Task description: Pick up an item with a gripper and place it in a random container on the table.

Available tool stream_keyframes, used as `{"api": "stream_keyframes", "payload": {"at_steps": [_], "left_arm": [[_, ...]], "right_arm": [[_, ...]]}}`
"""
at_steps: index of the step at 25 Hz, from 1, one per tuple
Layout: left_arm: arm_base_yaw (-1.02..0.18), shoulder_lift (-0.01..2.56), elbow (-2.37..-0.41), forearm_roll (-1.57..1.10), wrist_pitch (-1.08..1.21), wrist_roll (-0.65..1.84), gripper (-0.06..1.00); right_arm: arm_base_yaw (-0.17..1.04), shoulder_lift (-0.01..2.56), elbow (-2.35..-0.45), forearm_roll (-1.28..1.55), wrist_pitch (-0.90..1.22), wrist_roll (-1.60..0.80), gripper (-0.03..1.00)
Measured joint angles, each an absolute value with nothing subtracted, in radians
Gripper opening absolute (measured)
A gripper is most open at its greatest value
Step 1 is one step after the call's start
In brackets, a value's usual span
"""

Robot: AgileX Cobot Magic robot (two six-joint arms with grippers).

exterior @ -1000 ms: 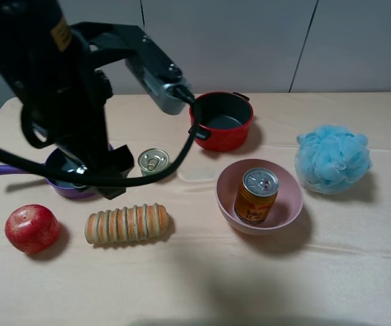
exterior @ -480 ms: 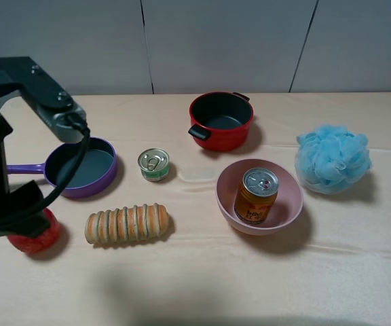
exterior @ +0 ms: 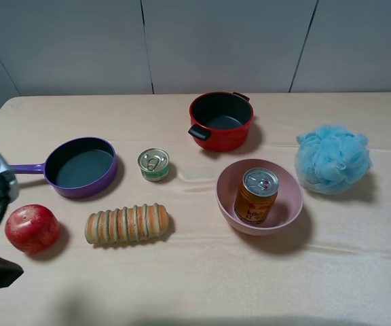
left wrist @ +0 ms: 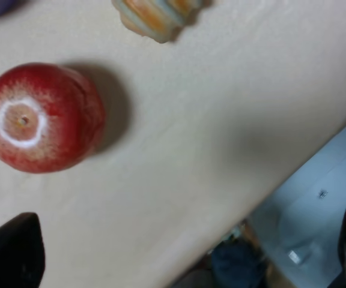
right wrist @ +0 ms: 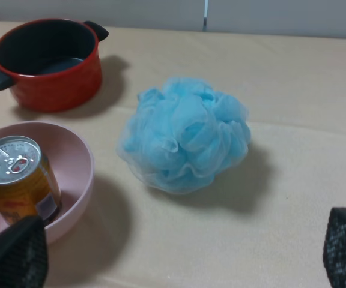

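The can (exterior: pixel 256 195) stands upright inside the pink bowl (exterior: pixel 288 210) on the table (exterior: pixel 202 278), with the blue pouf (exterior: pixel 332 158) just beside the bowl and the red pot (exterior: pixel 220 120) behind it. Left gripper (left wrist: pixel 185 252) and right gripper (right wrist: pixel 182 255) both hang spread, gripping nothing. An apple (left wrist: pixel 41 117) lies under the left one.

Table (exterior: pixel 202 285) carries bowl (exterior: pixel 287 210), pot (exterior: pixel 221 121), pan (exterior: pixel 81 166), tin (exterior: pixel 153 164), apple (exterior: pixel 31 228).

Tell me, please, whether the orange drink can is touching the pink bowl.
Touching. The exterior high view shows the drink can standing upright inside the pink bowl, its base on the bowl's floor; the right wrist view agrees.
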State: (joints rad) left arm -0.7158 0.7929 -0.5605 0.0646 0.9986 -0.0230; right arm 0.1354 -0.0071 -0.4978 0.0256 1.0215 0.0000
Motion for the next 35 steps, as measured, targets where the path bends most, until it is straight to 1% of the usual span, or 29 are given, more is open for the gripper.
{"api": "stream_keyframes", "payload": {"at_steps": [5, 9, 19, 28, 35], "left_arm": [[-0.569, 0.624, -0.517, 0.000, 1.015, -0.023, 0.99], [-0.474, 0.494, -0.499, 0.000, 1.045, -0.013, 0.99], [-0.281, 0.205, -0.496, 0.000, 1.051, 0.000, 0.99], [-0.194, 0.007, -0.495, -0.006, 1.053, 0.000, 0.99], [-0.188, -0.003, -0.495, -0.007, 1.053, 0.000, 0.99]], "right_arm": [[0.135, -0.007, -0.498, 0.026, 1.022, 0.000, 0.69], [0.135, -0.007, -0.498, 0.026, 1.022, 0.000, 0.69], [0.135, -0.007, -0.498, 0.026, 1.022, 0.000, 0.69], [0.135, -0.007, -0.498, 0.026, 1.022, 0.000, 0.69], [0.135, -0.007, -0.498, 0.026, 1.022, 0.000, 0.69]]}}
